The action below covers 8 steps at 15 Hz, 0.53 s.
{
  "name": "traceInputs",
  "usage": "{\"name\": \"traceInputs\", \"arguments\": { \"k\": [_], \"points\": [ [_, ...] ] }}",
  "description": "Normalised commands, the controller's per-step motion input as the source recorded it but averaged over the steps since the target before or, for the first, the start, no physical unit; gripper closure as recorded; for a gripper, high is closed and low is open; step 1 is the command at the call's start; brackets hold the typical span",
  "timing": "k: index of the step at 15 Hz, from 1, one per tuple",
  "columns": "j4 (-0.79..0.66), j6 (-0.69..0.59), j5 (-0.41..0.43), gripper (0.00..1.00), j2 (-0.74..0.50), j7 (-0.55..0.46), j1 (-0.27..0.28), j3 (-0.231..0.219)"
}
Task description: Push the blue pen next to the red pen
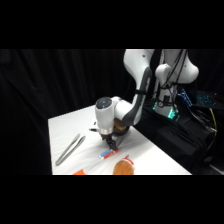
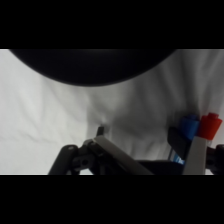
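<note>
In the wrist view the blue pen (image 2: 189, 125) and the red pen (image 2: 210, 125) lie side by side at the right, caps touching. My gripper (image 2: 139, 136) is open and low over the white table, holding nothing. Its right finger (image 2: 177, 142) stands just below the caps in the wrist view. In the side view the gripper (image 1: 109, 143) points down just above the pair of pens (image 1: 107, 153) near the table's front edge.
A black bowl (image 2: 95, 65) fills the top of the wrist view and sits behind the gripper (image 1: 121, 128) in the side view. Silver tongs (image 1: 70, 149) lie to the left. An orange-brown round object (image 1: 123, 166) rests at the front edge.
</note>
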Motion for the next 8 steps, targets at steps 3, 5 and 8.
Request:
{"name": "traceInputs", "arguments": {
  "k": [3,5,8],
  "points": [
    [-0.24,-0.35,-0.120,0.00,-0.46,0.32,0.204,-0.061],
    [-0.28,-0.46,-0.118,0.00,-0.64,0.26,0.083,-0.002],
    [-0.29,-0.43,-0.140,0.00,-0.68,0.23,-0.006,0.064]
  ]
}}
